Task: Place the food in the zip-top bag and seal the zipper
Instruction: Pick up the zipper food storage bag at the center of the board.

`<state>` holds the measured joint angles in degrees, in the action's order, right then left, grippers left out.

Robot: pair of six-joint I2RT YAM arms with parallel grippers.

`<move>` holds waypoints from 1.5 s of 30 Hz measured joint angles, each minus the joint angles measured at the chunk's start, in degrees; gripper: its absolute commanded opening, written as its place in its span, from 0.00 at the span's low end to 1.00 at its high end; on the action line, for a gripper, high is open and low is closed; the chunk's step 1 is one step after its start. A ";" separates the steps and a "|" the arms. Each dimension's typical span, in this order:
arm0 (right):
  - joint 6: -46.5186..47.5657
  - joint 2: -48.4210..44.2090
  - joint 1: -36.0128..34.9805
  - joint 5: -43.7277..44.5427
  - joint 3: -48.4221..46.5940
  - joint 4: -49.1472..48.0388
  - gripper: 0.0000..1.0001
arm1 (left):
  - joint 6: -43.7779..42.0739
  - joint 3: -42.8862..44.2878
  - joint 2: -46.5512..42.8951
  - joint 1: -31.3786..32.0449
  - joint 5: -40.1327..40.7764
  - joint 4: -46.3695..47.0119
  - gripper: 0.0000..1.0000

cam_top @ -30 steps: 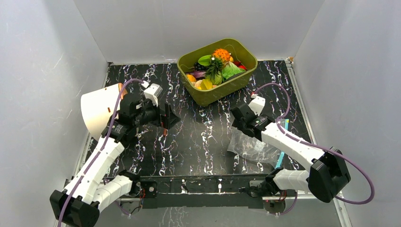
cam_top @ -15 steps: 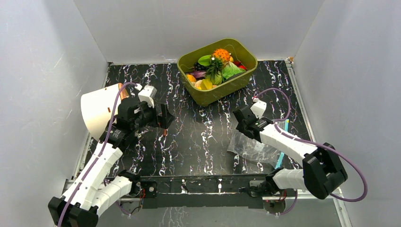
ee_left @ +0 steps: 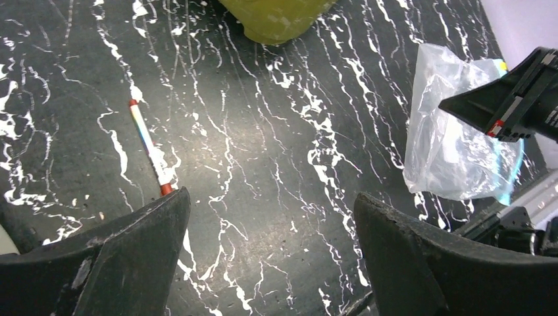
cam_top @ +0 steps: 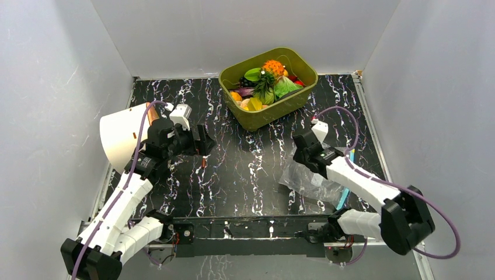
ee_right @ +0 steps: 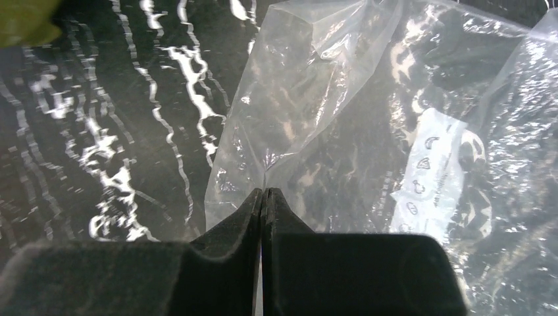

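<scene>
The food (cam_top: 265, 81), with an orange pineapple and green leaves, is piled in the olive-green tub (cam_top: 264, 119) at the back. The clear zip-top bag (cam_top: 312, 184) lies crumpled at the near right, its light-blue zipper (cam_top: 345, 195) along its right edge. My right gripper (cam_top: 299, 158) is shut, its tips pinching a fold at the bag's far left edge (ee_right: 309, 99); the jaws (ee_right: 263, 192) meet with plastic converging on them. My left gripper (cam_top: 204, 144) is open and empty above the table at the left (ee_left: 270, 204). The bag also shows in the left wrist view (ee_left: 454, 145).
A white cone-shaped shade (cam_top: 119, 134) stands at the left edge beside the left arm. A thin white stick with red ends (ee_left: 150, 148) lies on the black marbled table under the left gripper. White walls close in the table on three sides.
The left gripper drew back a little to the left. The right gripper closed on the bag's left edge.
</scene>
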<state>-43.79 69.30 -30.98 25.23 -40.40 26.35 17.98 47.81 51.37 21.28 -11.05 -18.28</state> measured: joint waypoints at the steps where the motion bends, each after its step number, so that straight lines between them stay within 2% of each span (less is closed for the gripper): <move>1: 0.55 -1.60 0.00 -0.76 -0.02 0.26 0.00 | 0.00 0.00 0.02 0.00 -0.68 0.13 0.91; 11: 3.65 -14.05 0.02 -13.05 -8.37 5.86 0.00 | 2.14 0.00 3.23 0.02 -8.50 2.67 0.80; 15: 2.62 -16.59 0.02 -19.23 -11.43 6.43 0.00 | 4.83 -0.02 4.96 0.48 -12.26 4.04 0.80; 23: -4.83 -17.55 0.02 -30.91 -11.91 1.55 0.00 | 8.81 -0.04 5.49 3.80 -16.85 8.87 0.89; 29: -11.08 -16.31 0.02 -33.16 -12.33 -2.91 0.00 | 11.69 -0.17 6.62 6.05 -19.85 11.63 0.92; 35: -19.23 -15.32 0.02 -31.58 -12.46 -8.55 0.00 | 15.58 -2.82 6.95 8.74 -22.62 18.49 0.95; 45: -28.55 -13.20 0.02 -25.24 -12.76 -15.58 0.00 | 16.11 -2.03 11.21 17.86 -19.17 22.34 0.95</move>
<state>-72.34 56.10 -30.96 -0.01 -53.17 10.76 34.09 45.78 62.59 39.13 -30.22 4.05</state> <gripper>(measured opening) 0.005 0.945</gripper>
